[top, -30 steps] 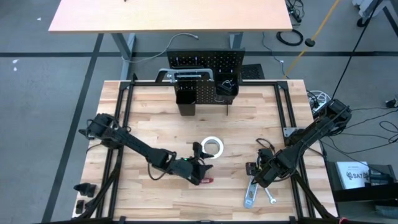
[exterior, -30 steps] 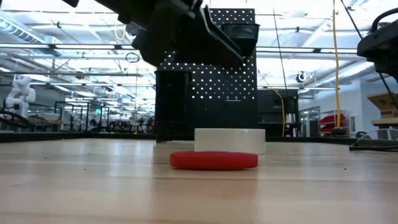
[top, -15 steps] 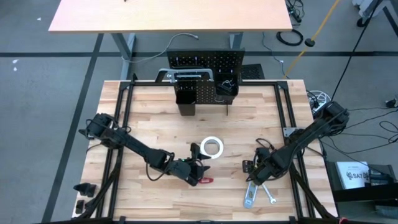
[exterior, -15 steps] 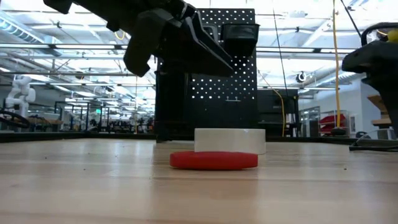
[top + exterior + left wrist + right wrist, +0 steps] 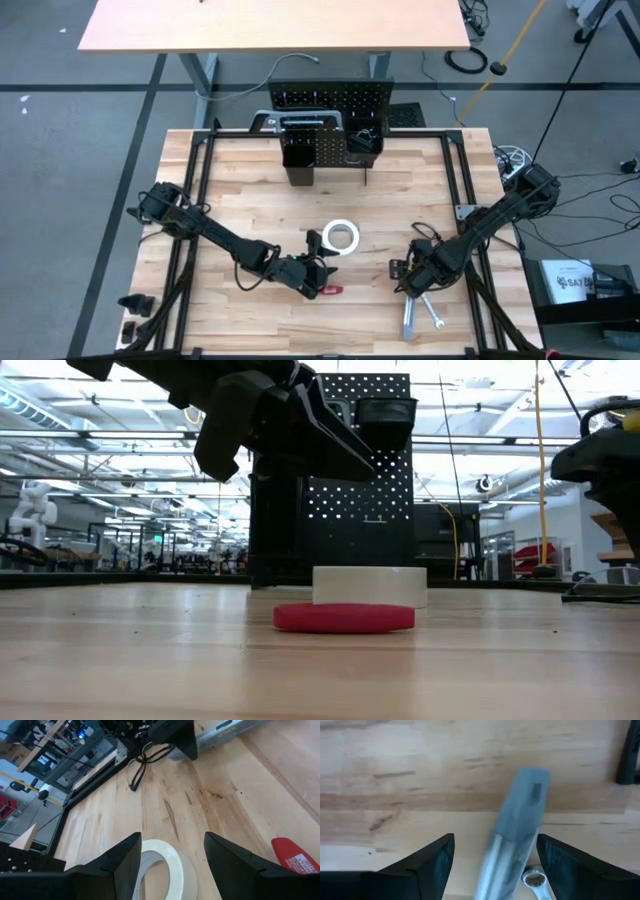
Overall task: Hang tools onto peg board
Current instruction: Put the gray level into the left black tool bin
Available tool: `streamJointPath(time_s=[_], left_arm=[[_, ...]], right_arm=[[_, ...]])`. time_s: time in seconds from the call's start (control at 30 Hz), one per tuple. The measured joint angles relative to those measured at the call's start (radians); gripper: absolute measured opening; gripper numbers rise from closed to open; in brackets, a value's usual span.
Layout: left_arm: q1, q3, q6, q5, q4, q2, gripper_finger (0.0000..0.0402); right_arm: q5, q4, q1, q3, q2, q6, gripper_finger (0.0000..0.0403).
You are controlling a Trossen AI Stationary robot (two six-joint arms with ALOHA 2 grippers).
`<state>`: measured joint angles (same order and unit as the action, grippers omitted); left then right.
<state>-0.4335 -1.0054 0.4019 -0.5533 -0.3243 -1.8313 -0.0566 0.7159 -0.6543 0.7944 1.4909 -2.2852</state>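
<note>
The peg board (image 5: 330, 108) is standing at the far edge of the table, and a few tools seem to be hanging on it or sitting in its bins. More are waiting on the table. The left gripper (image 5: 318, 262) is hovering with its fingers apart and empty, near the white tape roll (image 5: 341, 237) and the red-handled tool (image 5: 331, 290). The right gripper (image 5: 408, 283) is open wide and empty, right over the silver level (image 5: 408, 321), with the small wrench (image 5: 435, 314) beside it. So the job is looking only partly done.
</note>
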Motion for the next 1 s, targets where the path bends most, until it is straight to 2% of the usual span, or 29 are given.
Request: streamJointPath(time_s=[0.33,1.0], left_arm=[[0.000,0.000,0.003,0.001,0.000,0.000,0.0221],[0.000,-0.001,0.003,0.007,0.000,0.000,0.0221]], right_arm=[[0.009,-0.007,-0.002,0.000,0.029,0.000,0.0277],[-0.046,-0.191,0.000,0.000,0.043,0.018,0.0277]])
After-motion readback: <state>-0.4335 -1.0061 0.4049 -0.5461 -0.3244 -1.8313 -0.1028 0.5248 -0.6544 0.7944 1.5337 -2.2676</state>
